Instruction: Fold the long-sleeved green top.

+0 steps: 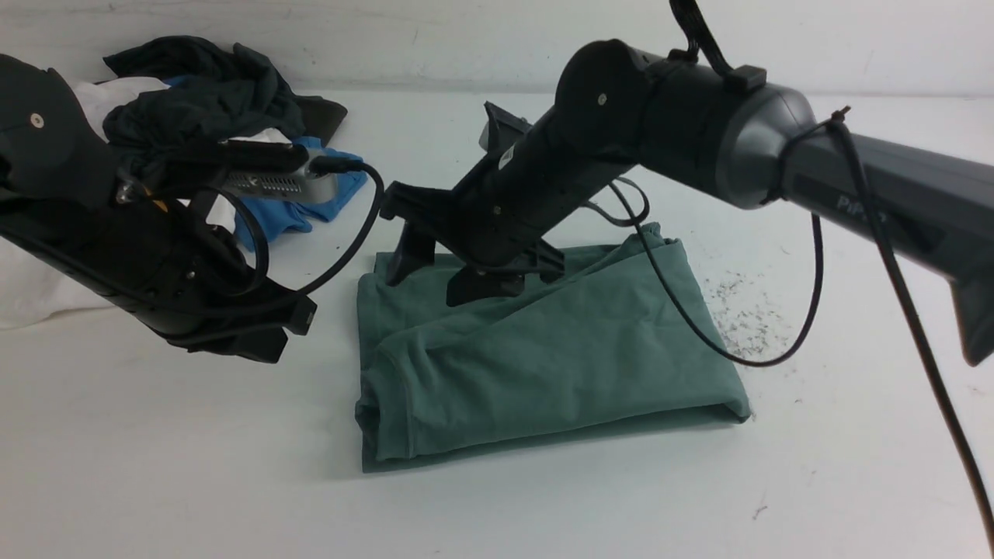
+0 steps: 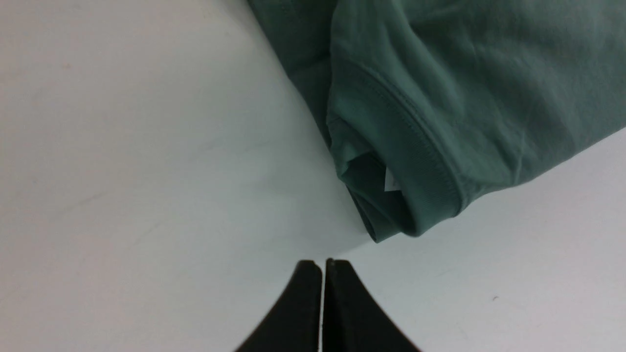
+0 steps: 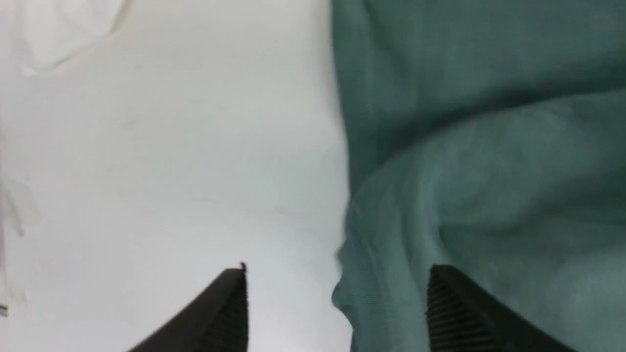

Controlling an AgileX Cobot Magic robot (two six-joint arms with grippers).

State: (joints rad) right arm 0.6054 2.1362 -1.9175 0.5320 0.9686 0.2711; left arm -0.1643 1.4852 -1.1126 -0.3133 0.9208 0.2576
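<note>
Bright, diffuse light leaves only soft shadows on the white table (image 1: 155, 466); the right wrist view is blurred.

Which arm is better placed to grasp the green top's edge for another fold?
Right, probably. The right gripper is open over the edge of the green top, one finger over cloth, one over table. The left gripper is shut, beside the top, off the cloth.

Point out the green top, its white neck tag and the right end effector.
green top (image 1: 543, 349), front view, middle of the folded upper layer.
neck tag (image 2: 391, 180), left wrist view, its exposed white corner.
right end effector (image 3: 337, 271), right wrist view, midway between its open fingertips.
</note>
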